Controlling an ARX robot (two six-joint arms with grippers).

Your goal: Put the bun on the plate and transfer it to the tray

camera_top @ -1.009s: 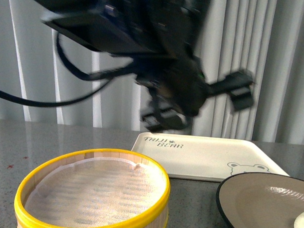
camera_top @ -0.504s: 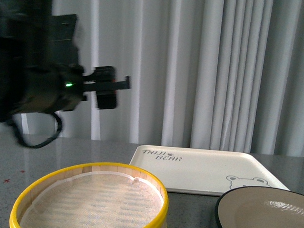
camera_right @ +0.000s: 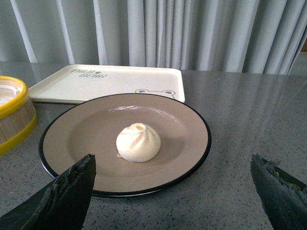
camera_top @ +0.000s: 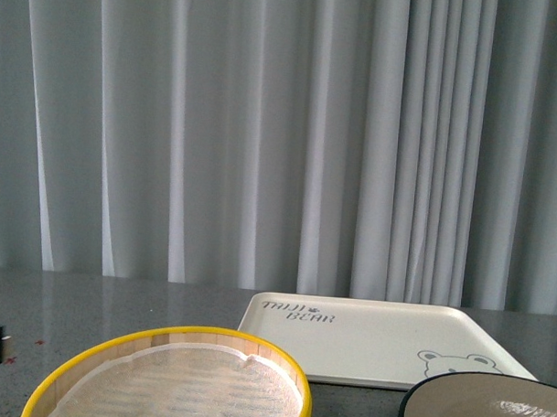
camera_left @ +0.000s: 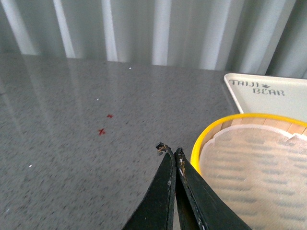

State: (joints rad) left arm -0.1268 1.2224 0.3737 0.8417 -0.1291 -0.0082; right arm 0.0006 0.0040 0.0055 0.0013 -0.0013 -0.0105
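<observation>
Since the bun (camera_right: 138, 142) is seen seated mid the plate (camera_right: 86, 134), only the transfer is judged left. The plate is found at 5 o'clock of the tray (camera_top: 365, 340), just beside it. The right gripper (camera_right: 171, 163) is spread wide toward the plate, empty; the left gripper (camera_left: 171, 152) is pressed together, empty, beside the steamer basket (camera_left: 201, 141). The near rim should be pinched and the plate kept level.

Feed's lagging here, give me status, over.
Left gripper shut, empty. Right gripper open, facing plate. Bun on plate, plate not on tray. Basket beside plate, not blocking.
</observation>
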